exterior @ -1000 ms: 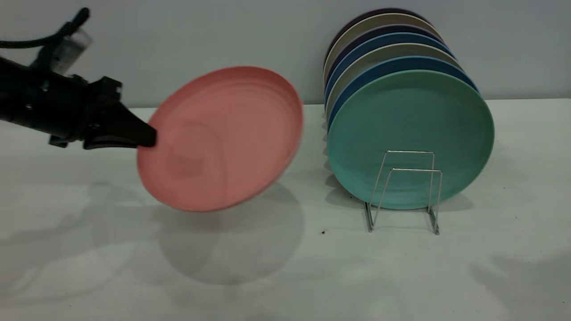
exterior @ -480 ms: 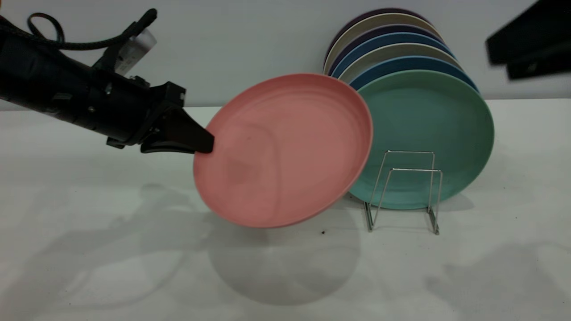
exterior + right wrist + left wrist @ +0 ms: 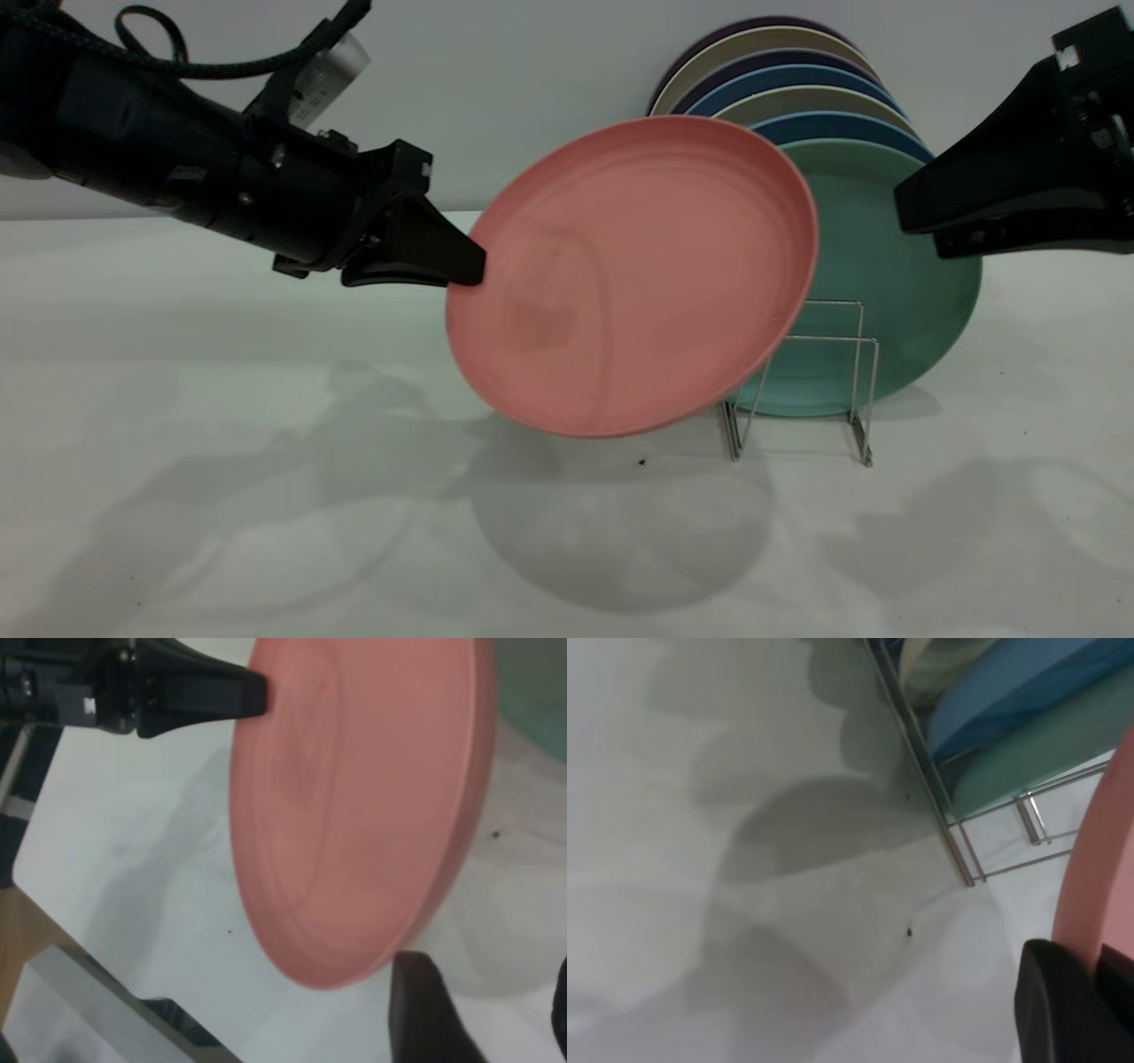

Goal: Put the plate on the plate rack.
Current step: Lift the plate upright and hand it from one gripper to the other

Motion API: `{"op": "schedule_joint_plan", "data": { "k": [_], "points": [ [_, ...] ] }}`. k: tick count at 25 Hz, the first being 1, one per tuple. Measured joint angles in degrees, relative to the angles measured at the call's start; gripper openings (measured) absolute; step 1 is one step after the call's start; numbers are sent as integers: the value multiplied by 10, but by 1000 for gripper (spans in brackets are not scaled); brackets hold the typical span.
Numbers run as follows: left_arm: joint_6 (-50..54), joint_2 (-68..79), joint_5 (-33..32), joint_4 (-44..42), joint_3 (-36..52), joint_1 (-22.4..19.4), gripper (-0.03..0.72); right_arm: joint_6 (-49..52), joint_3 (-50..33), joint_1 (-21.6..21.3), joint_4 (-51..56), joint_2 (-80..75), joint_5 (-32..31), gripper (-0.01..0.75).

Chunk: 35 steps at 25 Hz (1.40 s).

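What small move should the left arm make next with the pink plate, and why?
Probably carry it a little further toward the plate rack. The left pincer grips the pink plate by its rim, held clear above the table, tilted. It overlaps the mint-green plate but is not yet over the rack's free front loops.

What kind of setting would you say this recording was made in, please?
Probably a lab test bench, not a kitchen: a bare white table against a blank wall, two robot grippers, left and right, and a plate rack of coloured plates.
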<state>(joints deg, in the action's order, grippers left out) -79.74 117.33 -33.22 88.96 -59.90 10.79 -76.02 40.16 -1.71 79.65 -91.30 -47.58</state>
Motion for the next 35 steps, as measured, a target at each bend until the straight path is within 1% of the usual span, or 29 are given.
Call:
{"op": "schedule_joint_plan", "data": {
  "k": [6,16,24,29,32,35],
  "points": [
    [0,0,8,2,0,25,20,-28,0,0,19,-25,-10,371],
    [0,0,12,12,0,44,20,-50,0,0,35,-57,-28,371],
    [0,0,17,16,0,60,18,-54,1,0,36,-63,-28,369],
    [0,0,20,25,0,68,17,-58,1,6,37,-78,-28,315],
    [-2,0,27,25,0,70,18,-67,1,14,43,-91,-21,263],
    [-2,0,33,25,0,70,18,-76,1,18,53,-100,-2,193]
  ]
}}
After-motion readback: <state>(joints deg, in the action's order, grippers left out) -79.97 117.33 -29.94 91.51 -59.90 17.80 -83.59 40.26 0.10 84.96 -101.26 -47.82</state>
